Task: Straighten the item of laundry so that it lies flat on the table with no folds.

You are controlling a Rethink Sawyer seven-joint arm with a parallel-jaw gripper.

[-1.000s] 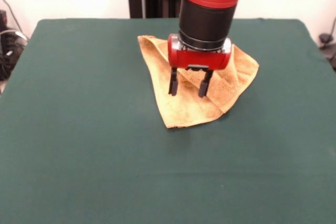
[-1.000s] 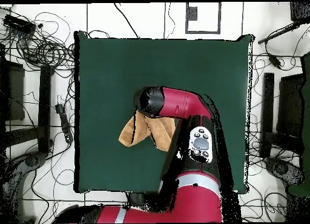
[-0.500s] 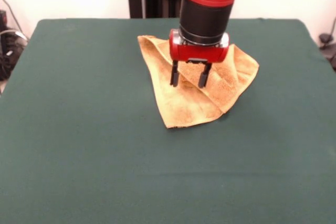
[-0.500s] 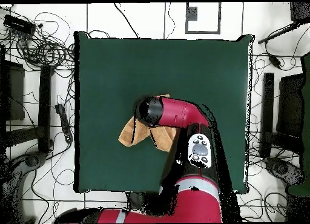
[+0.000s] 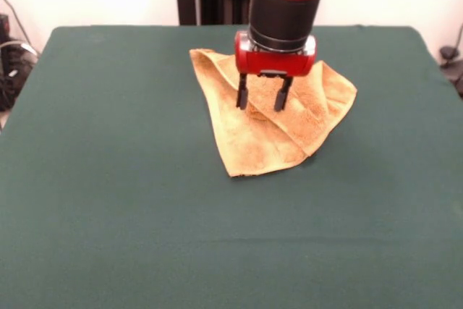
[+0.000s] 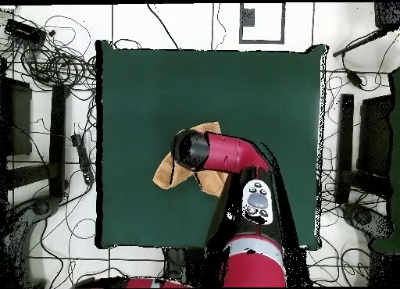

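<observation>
Towel sitting folded over itself toward the far middle of the table, pointed corner aimed at the camera. Gripper spread open and empty, hanging right above the towel's upper middle. Probably needs to drop straight down onto the fold running diagonally under it.

From my front camera, the towel lies folded on the table, toward the far side near the middle. My gripper hangs above the towel's far half, fingers apart.
</observation>
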